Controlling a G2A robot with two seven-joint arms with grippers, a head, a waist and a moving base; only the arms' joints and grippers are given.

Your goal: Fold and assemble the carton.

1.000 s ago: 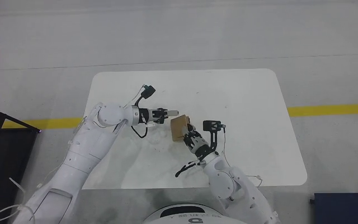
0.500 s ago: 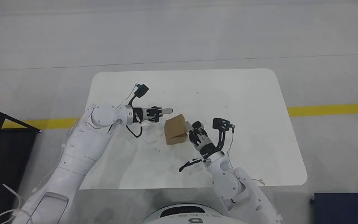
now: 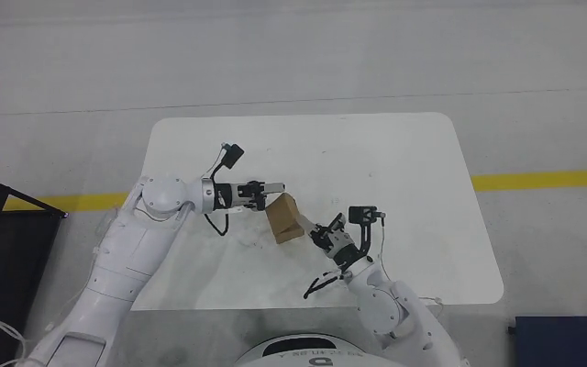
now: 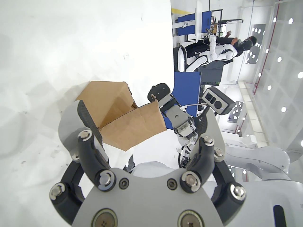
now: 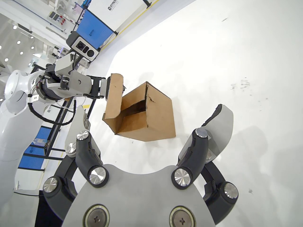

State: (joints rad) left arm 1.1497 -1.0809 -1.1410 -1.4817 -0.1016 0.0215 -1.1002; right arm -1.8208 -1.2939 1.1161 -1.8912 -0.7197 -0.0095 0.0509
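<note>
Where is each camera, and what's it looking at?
Top view: above the arms, looking down at the table; left arm and right arm show.
Left wrist view: on the left wrist, facing the carton past its open jaws; right gripper beyond.
Right wrist view: on the right wrist, facing the carton past its open jaws; left gripper beyond.
Both wrist views share the carton, from opposite sides.

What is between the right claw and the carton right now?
Only bare white table. The open right claw faces the carton with nothing in the gap; the right wrist view shows it best, and the top view agrees.
</note>
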